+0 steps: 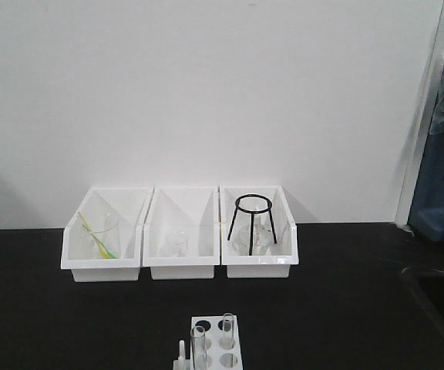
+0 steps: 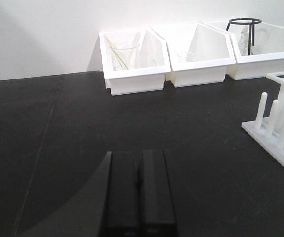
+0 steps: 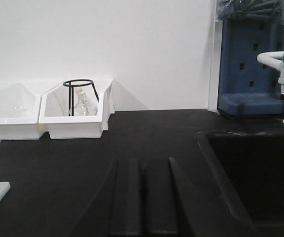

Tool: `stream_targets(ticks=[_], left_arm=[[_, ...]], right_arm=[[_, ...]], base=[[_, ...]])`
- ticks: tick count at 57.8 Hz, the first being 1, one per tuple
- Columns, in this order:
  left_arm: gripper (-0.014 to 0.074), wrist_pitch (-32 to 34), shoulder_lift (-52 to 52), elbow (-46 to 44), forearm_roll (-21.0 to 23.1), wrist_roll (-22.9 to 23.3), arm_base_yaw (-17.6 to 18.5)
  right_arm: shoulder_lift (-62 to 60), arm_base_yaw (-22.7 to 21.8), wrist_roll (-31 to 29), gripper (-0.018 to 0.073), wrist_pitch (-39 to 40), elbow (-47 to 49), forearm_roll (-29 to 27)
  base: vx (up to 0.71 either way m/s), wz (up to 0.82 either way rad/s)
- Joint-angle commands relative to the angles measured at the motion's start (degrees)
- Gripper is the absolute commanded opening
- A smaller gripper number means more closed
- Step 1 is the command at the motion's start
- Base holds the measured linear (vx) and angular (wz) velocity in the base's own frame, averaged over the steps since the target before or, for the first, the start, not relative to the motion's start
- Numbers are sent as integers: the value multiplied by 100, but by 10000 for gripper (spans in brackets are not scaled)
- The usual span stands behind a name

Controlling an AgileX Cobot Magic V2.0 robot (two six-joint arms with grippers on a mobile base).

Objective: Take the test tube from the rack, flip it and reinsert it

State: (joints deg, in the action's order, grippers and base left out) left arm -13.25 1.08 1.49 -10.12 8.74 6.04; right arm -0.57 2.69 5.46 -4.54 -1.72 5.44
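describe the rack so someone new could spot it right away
On the black table, three white bins line the back wall. The rack stands alone at the near edge: a small white block with round holes, holding upright glass test tubes.

A laboratory: black bench [image 1: 68, 324], sink [image 3: 260, 173], glassware bins [image 1: 183, 266], test tube rack [image 1: 216, 343].

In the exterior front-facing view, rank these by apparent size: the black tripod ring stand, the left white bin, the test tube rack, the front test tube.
1. left white bin
2. black tripod ring stand
3. rack, cut off by the frame edge, so its rank against the stand is unsure
4. front test tube
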Motion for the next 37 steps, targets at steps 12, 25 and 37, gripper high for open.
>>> stream_targets(ticks=[12, 25, 37], left_arm=[[-7, 454, 46, -23, 22, 50, 1], [-7, 454, 46, -23, 22, 50, 1], [-7, 454, 46, -23, 22, 50, 1]], right_arm=[[-88, -35, 2, -11, 380, -15, 122], [-88, -35, 2, -11, 380, -15, 122], [-88, -35, 2, -11, 380, -15, 122]], base=[[0, 0], [0, 0], [0, 0]])
